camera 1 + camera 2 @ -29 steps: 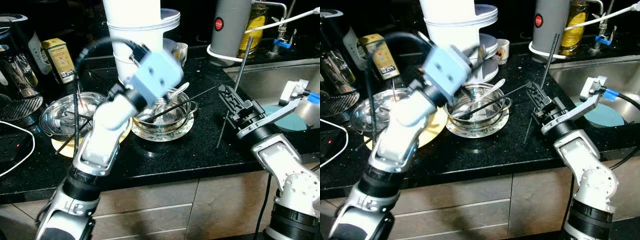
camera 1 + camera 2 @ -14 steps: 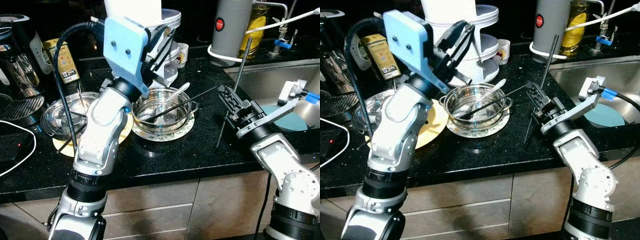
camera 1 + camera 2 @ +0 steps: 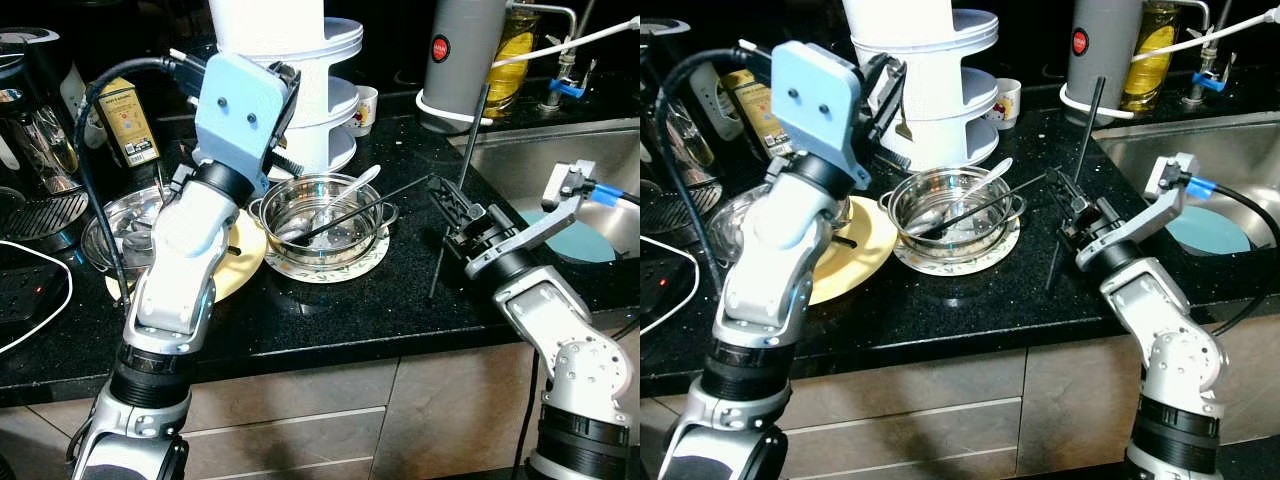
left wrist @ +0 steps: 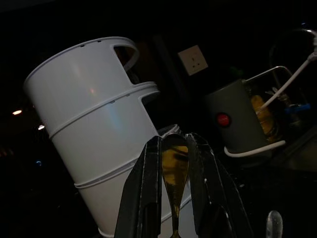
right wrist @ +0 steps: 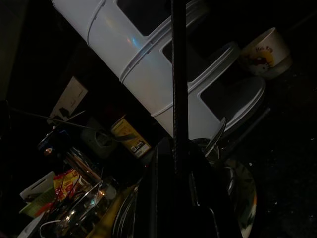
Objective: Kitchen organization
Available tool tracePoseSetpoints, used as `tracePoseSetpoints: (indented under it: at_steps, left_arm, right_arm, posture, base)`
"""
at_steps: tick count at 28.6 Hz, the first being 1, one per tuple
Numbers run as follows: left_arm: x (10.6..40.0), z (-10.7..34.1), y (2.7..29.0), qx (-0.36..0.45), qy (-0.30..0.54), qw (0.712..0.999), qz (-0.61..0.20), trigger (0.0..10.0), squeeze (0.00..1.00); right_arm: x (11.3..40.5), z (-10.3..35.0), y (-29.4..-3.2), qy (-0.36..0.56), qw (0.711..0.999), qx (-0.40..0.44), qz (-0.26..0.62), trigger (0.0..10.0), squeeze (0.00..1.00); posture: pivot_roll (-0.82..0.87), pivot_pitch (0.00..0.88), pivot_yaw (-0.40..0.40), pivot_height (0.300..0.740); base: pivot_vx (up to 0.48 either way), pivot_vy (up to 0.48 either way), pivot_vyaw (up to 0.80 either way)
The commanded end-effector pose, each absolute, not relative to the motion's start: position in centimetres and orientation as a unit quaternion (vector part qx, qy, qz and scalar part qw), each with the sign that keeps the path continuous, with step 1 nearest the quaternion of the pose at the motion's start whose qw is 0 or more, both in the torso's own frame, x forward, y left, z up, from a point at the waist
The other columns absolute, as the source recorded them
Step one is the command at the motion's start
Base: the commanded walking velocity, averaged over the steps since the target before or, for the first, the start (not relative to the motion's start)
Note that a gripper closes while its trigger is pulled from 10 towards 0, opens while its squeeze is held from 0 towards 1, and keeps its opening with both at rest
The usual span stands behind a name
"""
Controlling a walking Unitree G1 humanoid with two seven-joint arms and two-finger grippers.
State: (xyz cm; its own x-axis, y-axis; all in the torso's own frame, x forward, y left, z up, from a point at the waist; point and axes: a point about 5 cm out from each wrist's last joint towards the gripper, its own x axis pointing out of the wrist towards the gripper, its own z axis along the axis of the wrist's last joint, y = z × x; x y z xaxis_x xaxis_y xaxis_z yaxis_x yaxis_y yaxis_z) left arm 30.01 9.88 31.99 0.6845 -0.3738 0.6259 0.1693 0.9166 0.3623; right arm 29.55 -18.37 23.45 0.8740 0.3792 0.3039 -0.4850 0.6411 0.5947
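My left gripper (image 3: 896,88) is raised beside the white tiered rack (image 3: 290,90) and is shut on a metal spoon (image 4: 174,171), whose bowl sits between the fingers. At the counter's right, my right gripper (image 3: 448,200) is shut on a thin black stick (image 3: 468,140) that stands nearly upright. Between the arms a steel bowl (image 3: 322,205) rests on a patterned plate (image 3: 375,258); a spoon (image 3: 352,186) and another black stick (image 3: 385,198) lie in it. A yellow plate (image 3: 243,265) and a second steel bowl (image 3: 115,230) sit to the left.
A coffee machine (image 3: 35,110) and a yellow box (image 3: 122,120) stand at the back left. Behind the rack is a small mug (image 3: 365,108). A grey flask (image 3: 462,60) and an oil bottle (image 3: 520,45) stand by the sink (image 3: 545,160), which holds a teal plate (image 3: 575,235).
My left arm has moved slightly left with the spoon, still raised beside the white rack. The right gripper and its stick have shifted slightly left.
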Motion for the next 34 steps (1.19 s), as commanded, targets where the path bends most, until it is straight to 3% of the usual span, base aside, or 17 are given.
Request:
tracePoseSetpoints:
  at_steps: [1,6,34]
  left_arm:
    - [30.1,31.4,9.5,0.147,-0.357,0.908,-0.163,10.0,0.0]
    - [29.9,30.9,8.5,0.141,-0.346,0.909,-0.186,10.0,0.0]
    - [29.8,31.2,8.1,0.149,-0.349,0.905,-0.19,10.0,0.0]
  right_arm:
    - [29.7,23.6,-18.2,-0.076,0.904,0.344,0.243,10.0,0.0]
    - [29.8,23.7,-18.2,-0.079,0.904,0.342,0.243,10.0,0.0]
    - [29.9,23.4,-18.0,-0.079,0.917,0.314,0.234,10.0,0.0]
  posture:
    - [-0.08,0.0,0.035,0.74]
    - [-0.08,0.0,0.037,0.74]
    - [-0.07,0.0,0.035,0.74]
  base:
    - [0.0,0.0,0.0]
    - [0.0,-0.193,0.0]
    - [0.0,-0.407,0.0]
